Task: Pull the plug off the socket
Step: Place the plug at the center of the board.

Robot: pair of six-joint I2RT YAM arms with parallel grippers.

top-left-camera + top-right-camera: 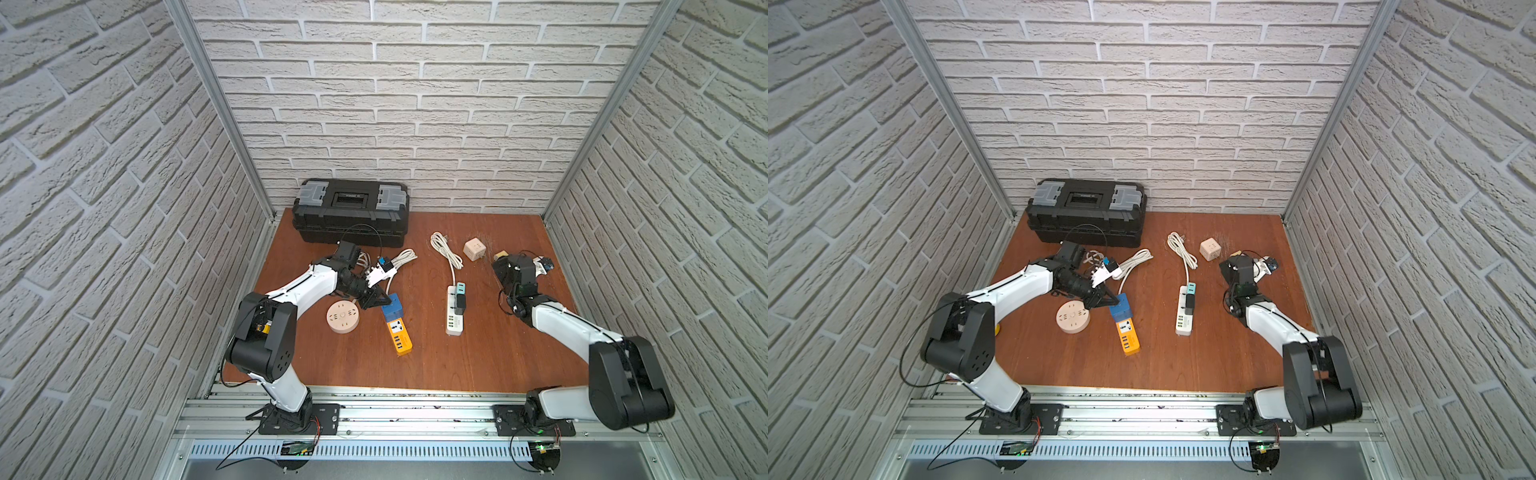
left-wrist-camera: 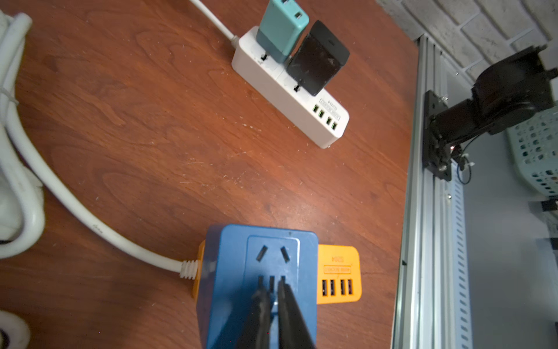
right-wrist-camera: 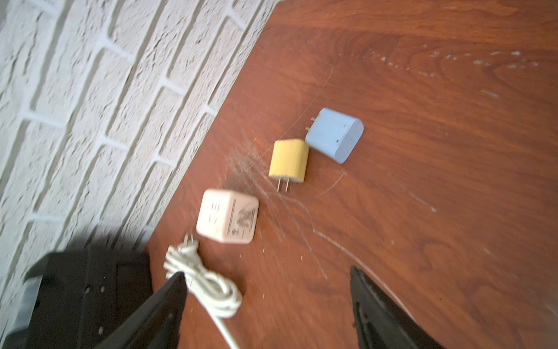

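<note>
Left gripper [image 2: 271, 288]: fingers [image 2: 259, 314] nearly together, a thin slit showing between the tips, nothing clamped in it. The tips lie over the top face of the blue adapter [image 2: 232, 272], at its row of narrow slots; whether they touch the face I cannot tell. The blue adapter is the plug, and it is seated on one end of the orange power strip [image 2: 338, 263], covering the cord end so that the white socket face and the USB end still show. A white cord [image 2: 75, 211] leaves that covered end and curves off across the wooden table [image 1: 457, 365]. In a top view the adapter [image 1: 395, 305] sits on the far end of the orange strip [image 1: 400, 336], and the round cream socket [image 1: 342, 316] lies just beside the left arm's wrist. Well apart is a white power strip [image 2: 290, 96] carrying a teal charger [image 2: 280, 27] and a black charger [image 2: 317, 57] side by side, both plugged in. Right gripper [image 3: 267, 272]: fingers [image 3: 169, 302] spread wide, only bare wood between them, nothing held. Beyond its tips a cream cube socket [image 3: 228, 216] stands near the brick wall; a yellow plug [image 3: 288, 161] lies loose with its prongs pointing towards the cube, and a light blue plug [image 3: 335, 136] lies just beside it. A coiled white cable [image 3: 205, 281] lies close to one finger, partly hidden by it. A black toolbox [image 1: 351, 216] stands against the back wall, behind the left arm.
</note>
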